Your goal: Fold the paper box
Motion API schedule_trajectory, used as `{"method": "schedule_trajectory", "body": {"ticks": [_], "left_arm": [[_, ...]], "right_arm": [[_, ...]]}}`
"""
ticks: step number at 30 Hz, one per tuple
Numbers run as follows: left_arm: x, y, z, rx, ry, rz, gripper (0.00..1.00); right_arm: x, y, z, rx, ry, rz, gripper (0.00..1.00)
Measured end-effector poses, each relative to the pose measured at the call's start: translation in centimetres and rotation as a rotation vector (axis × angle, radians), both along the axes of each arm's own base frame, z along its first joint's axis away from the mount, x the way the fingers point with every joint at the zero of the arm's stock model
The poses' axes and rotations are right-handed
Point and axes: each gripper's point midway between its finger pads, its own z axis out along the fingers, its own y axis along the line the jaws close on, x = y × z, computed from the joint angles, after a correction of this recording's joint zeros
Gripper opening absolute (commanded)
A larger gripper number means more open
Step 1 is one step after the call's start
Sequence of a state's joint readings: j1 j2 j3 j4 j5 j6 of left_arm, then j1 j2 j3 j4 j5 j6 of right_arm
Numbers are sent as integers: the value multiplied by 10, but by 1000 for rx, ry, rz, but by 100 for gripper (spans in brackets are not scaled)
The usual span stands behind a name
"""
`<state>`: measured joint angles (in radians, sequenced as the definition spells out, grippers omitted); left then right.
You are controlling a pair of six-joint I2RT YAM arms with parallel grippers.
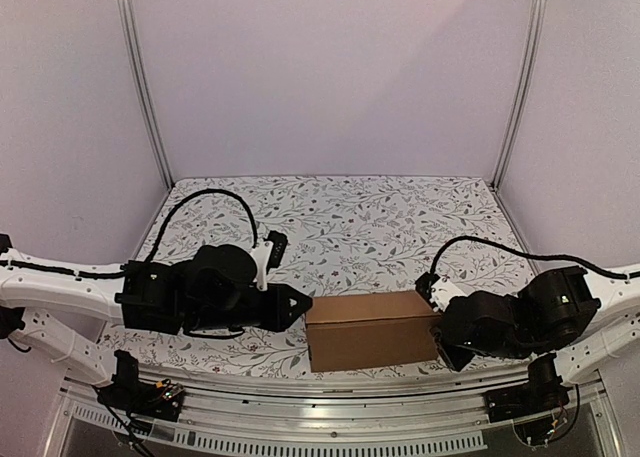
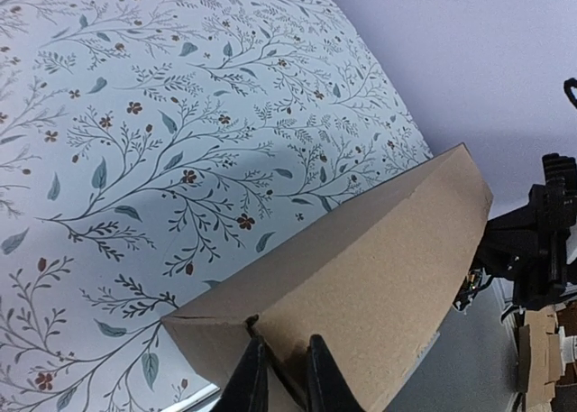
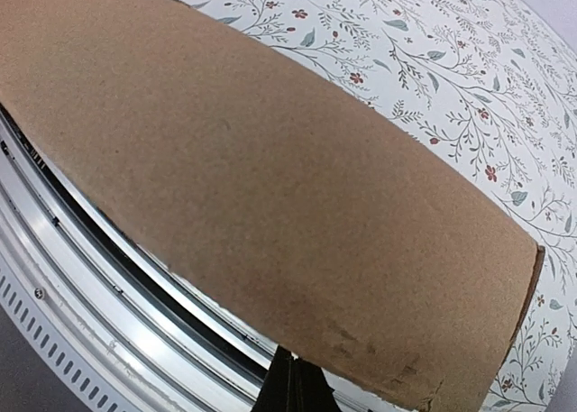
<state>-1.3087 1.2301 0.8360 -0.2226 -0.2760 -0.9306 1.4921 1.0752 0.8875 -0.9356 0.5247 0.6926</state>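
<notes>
The paper box (image 1: 370, 329) lies as a closed brown carton near the table's front edge, between my two arms. My left gripper (image 1: 305, 310) is at its left end. In the left wrist view its fingers (image 2: 281, 371) sit narrowly apart at the box's (image 2: 379, 268) end corner, with no cardboard pinched between them. My right gripper (image 1: 440, 342) is at the box's right end. In the right wrist view its fingertips (image 3: 293, 376) are pressed together with nothing between them, just under the lower edge of the box (image 3: 270, 178).
A floral cloth (image 1: 350, 227) covers the table behind the box. An aluminium rail (image 1: 330, 392) runs along the front edge, close under the box (image 3: 90, 277). White walls with metal posts (image 1: 140, 77) enclose the back and sides.
</notes>
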Motion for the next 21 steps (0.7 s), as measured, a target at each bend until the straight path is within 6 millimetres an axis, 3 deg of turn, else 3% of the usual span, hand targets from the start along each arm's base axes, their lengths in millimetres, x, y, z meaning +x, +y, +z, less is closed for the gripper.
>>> {"method": "schedule_trajectory", "body": {"ticks": [7, 15, 21], "left_arm": [[0, 4, 1, 26, -8, -6, 21], [1, 17, 6, 140, -41, -14, 30], [2, 30, 12, 251, -89, -44, 30]], "right_arm": [[15, -8, -2, -16, -86, -72, 0], [19, 1, -5, -15, -109, -74, 0], [17, 6, -2, -4, -104, -42, 0]]}}
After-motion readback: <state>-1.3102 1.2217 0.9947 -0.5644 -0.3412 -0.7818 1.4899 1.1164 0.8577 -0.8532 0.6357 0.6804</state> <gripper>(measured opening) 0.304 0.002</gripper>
